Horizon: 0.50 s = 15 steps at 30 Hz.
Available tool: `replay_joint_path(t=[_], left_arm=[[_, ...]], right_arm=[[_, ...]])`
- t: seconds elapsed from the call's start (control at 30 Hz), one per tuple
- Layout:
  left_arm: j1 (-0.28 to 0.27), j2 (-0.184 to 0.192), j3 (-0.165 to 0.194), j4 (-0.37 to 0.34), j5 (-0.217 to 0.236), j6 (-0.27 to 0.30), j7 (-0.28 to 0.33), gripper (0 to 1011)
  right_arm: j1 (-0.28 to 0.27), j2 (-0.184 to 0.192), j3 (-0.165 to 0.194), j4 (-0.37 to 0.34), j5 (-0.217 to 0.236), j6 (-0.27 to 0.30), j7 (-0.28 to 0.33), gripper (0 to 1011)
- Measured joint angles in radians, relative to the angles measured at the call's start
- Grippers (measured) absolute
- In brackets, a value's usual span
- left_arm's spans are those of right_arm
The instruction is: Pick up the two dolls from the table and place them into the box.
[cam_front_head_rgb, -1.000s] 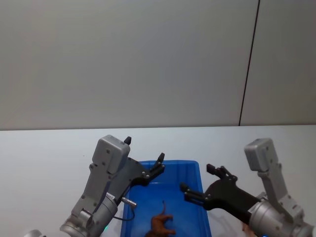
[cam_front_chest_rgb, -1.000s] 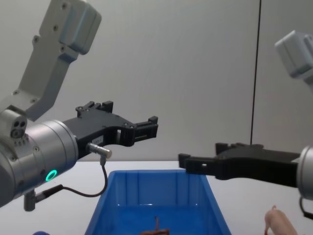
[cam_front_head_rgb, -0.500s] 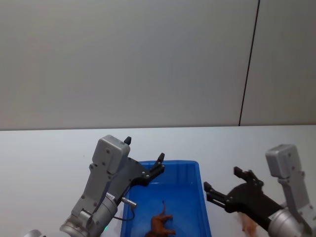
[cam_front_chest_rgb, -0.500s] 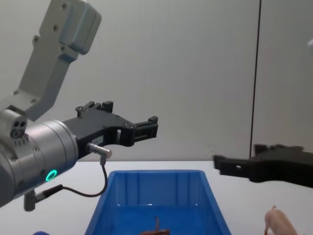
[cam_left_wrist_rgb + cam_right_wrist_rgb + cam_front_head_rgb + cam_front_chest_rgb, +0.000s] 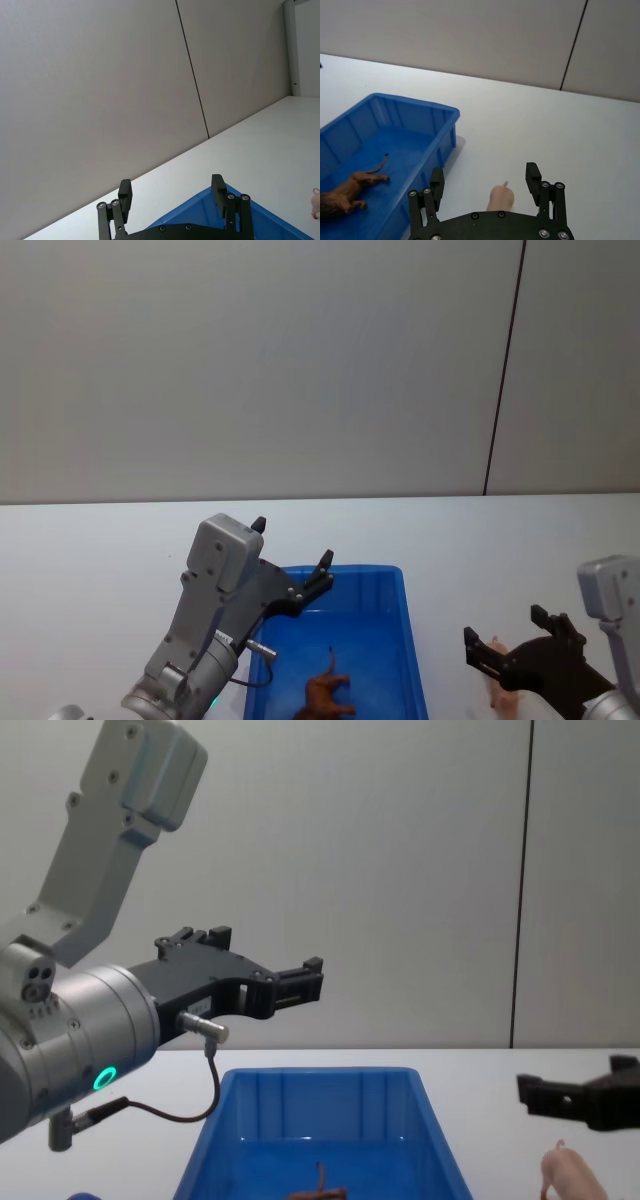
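Right fingers (image 5: 533,176) apart, white table (image 5: 545,120), grey wall (image 5: 250,360)

The left arm rises from the robot's lower left, its grey wrist housing angled up and forward. It carries the left gripper (image 5: 292,543) high, pointing ahead and a little toward the robot's right. The gripper's two black fingers (image 5: 125,191) stand spread wide apart. The right arm comes in low from the lower right. The right gripper (image 5: 505,632) is held level and points forward and toward the robot's left, with its own fingers (image 5: 532,176) likewise spread apart.
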Motion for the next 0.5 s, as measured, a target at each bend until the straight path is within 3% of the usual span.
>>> replay_joint_path(t=[0.5], left_arm=[[0.000,0.000,0.000,0.000,0.000,0.000,0.000,1001]], right_arm=[[-0.020,-0.017,0.001,0.023,0.021,0.042,-0.061,1001]])
